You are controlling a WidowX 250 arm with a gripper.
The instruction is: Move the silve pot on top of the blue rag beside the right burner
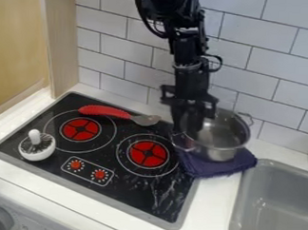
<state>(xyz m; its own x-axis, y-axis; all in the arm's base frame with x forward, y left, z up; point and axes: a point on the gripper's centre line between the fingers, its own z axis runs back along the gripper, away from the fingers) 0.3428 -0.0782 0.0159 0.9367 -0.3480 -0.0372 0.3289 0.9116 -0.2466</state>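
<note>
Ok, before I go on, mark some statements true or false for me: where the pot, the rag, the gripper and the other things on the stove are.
1. The silver pot sits on the blue rag. True.
2. The rag lies between the two burners. False: it is to the right of the right burner, on the side toward the sink.
3. The gripper is at the left side of the pot, as the camera sees it. True.
4. The red-handled utensil is inside the pot. False: it lies on the stove, behind the burners.
</note>
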